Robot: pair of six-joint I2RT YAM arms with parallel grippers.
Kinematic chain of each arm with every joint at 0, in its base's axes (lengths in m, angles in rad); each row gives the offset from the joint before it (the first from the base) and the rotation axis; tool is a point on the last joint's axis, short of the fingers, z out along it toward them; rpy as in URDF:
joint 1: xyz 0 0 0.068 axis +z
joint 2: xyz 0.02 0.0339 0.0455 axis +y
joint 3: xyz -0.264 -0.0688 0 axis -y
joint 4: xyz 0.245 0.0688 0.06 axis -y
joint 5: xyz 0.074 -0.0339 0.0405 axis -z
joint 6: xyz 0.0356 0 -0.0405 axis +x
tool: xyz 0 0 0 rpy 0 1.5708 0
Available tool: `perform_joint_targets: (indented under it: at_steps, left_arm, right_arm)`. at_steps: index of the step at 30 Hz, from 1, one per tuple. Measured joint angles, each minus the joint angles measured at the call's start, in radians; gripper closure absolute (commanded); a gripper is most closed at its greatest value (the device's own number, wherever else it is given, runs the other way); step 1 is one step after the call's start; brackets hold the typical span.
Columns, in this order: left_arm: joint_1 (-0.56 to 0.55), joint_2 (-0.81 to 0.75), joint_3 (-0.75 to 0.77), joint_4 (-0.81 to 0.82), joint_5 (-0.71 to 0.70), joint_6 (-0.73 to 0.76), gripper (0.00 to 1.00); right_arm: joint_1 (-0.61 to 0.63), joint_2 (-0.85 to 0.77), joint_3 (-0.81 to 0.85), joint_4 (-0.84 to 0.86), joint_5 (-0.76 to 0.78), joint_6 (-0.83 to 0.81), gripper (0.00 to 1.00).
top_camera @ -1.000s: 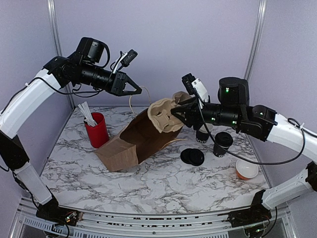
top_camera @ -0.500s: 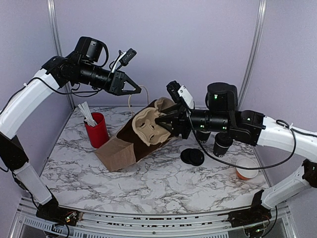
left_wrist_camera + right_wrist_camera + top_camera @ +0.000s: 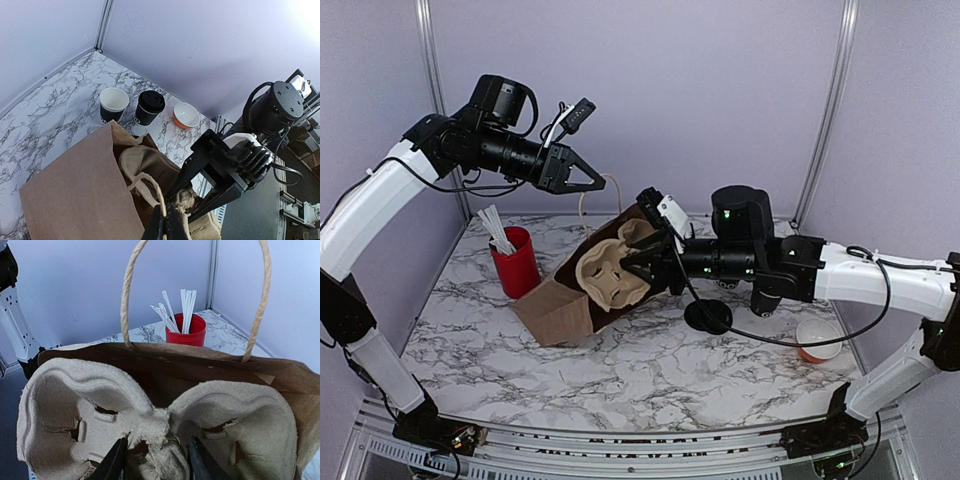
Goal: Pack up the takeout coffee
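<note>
Clamping the cup carrier (image 3: pixel 75 405) mid-ridge, the right jaws stand narrowly parted.

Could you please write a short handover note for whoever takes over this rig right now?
Left gripper: shut on the paper bag by its handle, holding the mouth up.
Right gripper: gripping the centre ridge of the cup carrier, which sits partway in the bag's mouth.
Lidded coffee: upright on the table, outside the bag, between an open cup and an orange bowl.
Done: bag held open, carrier at the mouth.
Left: probably seat the carrier fully, then pack the coffee.
</note>
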Motion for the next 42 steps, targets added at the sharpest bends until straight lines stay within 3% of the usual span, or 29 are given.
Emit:
perform_joint_targets:
  at_steps: [18,42]
  left_arm:
    - [-0.012,-0.049,-0.029,0.003,0.109,0.014,1.00]
    - [-0.113,0.012,0.015,0.010,0.116,0.014,1.00]
  right_arm:
    - [0.005,0.056,-0.023,0.065,0.107,0.014,0.62]
    - [0.041,0.118,-0.022,0.046,0.184,0.000,0.62]
